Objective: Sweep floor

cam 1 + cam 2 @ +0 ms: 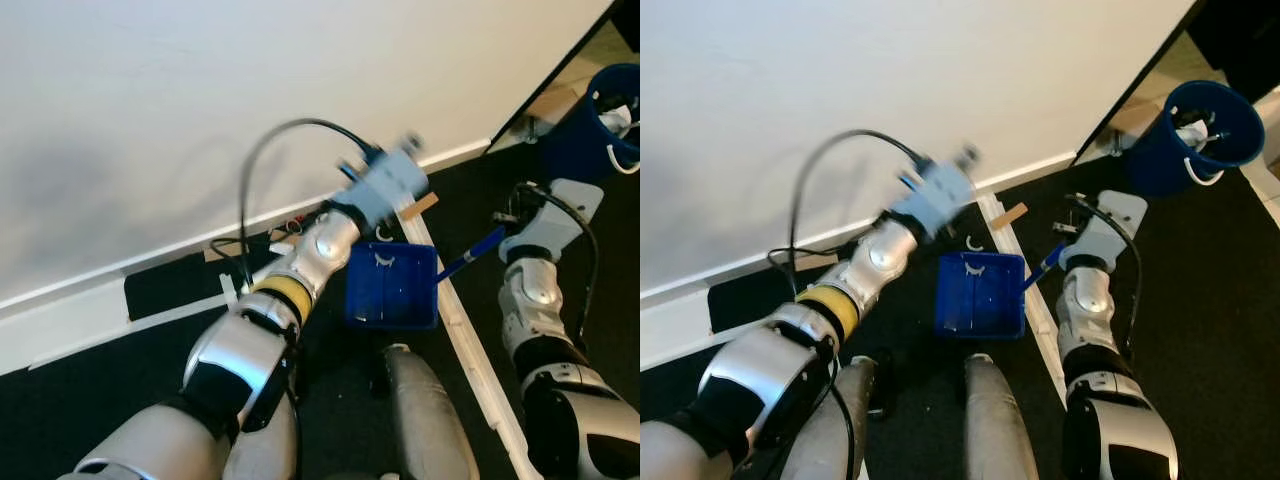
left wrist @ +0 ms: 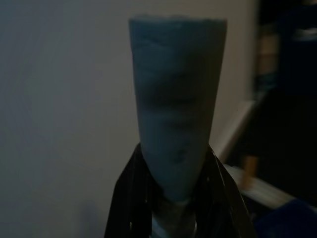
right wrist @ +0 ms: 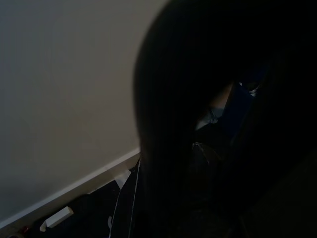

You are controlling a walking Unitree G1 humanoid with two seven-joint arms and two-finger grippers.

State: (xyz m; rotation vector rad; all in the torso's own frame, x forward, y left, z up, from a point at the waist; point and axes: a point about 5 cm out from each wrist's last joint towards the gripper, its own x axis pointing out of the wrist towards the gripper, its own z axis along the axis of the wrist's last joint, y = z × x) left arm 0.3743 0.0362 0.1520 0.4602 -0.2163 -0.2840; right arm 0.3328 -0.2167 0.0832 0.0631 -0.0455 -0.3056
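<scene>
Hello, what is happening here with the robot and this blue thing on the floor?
The robot is in the middle of sweeping. Its right claw holds the handle of a blue dustpan that rests on the dark floor near the white wall. Its left claw is shut on a pale blue-grey brush handle, raised above the pan. A blue bucket stands farther off to the right.

Dustpan [image 1: 980, 295] (blue) on dark floor [image 1: 1210, 300]
</scene>
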